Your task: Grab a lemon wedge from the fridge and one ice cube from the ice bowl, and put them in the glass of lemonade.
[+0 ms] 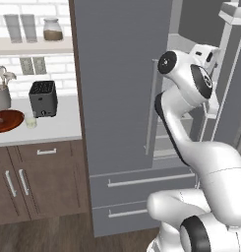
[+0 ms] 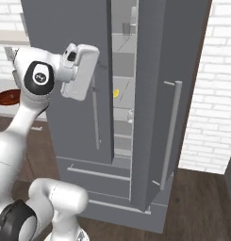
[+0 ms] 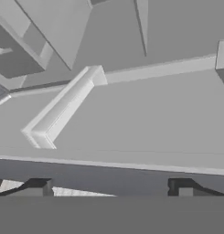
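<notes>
Pincer (image 3: 111, 187) gapes empty beside the fridge (image 1: 119, 88) handle (image 3: 63, 107).

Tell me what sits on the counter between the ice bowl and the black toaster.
In the left base view, the glass of lemonade stands between the ice bowl and the toaster, close to the bowl's rim.

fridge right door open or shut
Open: the fridge right door is swung out, showing shelves and the lemon wedge in the gap.
</notes>
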